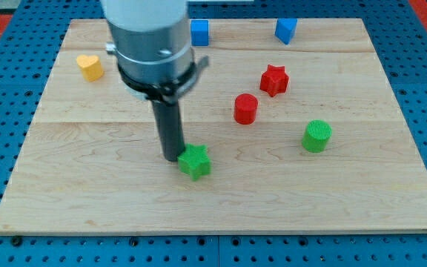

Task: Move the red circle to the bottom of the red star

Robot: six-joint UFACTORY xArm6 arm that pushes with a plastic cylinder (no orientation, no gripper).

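Note:
The red circle point(245, 108) stands on the wooden board right of centre. The red star point(273, 80) lies just above it and to its right, with a small gap between them. My tip point(172, 157) rests on the board at the left edge of a green star point(195, 162), touching or nearly touching it. The tip is well to the left of and below the red circle.
A green circle point(317, 136) sits right of and below the red circle. A yellow heart point(90, 67) is at the upper left. Two blue blocks point(199, 33) point(285, 30) lie near the view's top edge. The wooden board point(87, 185) lies on a blue pegboard.

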